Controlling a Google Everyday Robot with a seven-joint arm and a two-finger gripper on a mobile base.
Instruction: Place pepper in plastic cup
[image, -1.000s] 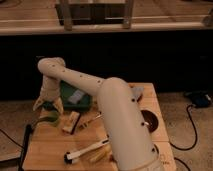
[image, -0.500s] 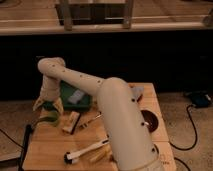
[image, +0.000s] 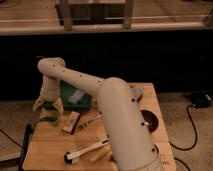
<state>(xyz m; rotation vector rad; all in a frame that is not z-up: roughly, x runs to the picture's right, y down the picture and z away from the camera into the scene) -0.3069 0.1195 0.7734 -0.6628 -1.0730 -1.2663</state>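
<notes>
My gripper (image: 48, 105) hangs over table (image: 50, 150) left edge, fingers spread, released, just above the cup (image: 50, 119) lying tipped near that edge. Pepper: can't tell where. Green tray (image: 75, 97) at back-left; brush (image: 85, 149) near front edge.

Arm (image: 107, 107): showing a smooth, matt cream shell, looking like moulded plastic.
Gripper (image: 48, 106): hanging over the table's left part, wearing the same pale matt finish.
Table (image: 47, 150): presenting a light, unvarnished-looking wood top.
Green tray (image: 80, 102): appearing as smooth dark green plastic.
Brush (image: 85, 150): lying pale and matt.
Floor cable (image: 192, 127): looking like black rubber.
</notes>
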